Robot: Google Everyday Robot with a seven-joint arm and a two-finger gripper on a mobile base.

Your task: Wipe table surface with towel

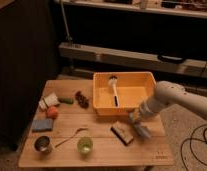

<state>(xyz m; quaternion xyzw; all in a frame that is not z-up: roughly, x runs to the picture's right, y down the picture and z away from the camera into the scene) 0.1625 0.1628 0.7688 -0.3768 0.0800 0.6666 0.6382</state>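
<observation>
— Where was the claw?
— The claw (137, 118) sat low at the right edge of the surface (102, 150), against the towel (144, 130) — its grip could not be told.
— And the towel?
— At the claw, just beside a brown block (122, 133), in front of the yellow bin (128, 106).

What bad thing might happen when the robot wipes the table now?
The gripper is at the right side of the table with the towel, close beside the brown block. Wiping to the left would probably shove that block, maybe on toward the green cup. The yellow bin sits just behind, so the gripper might bump it too.
</observation>
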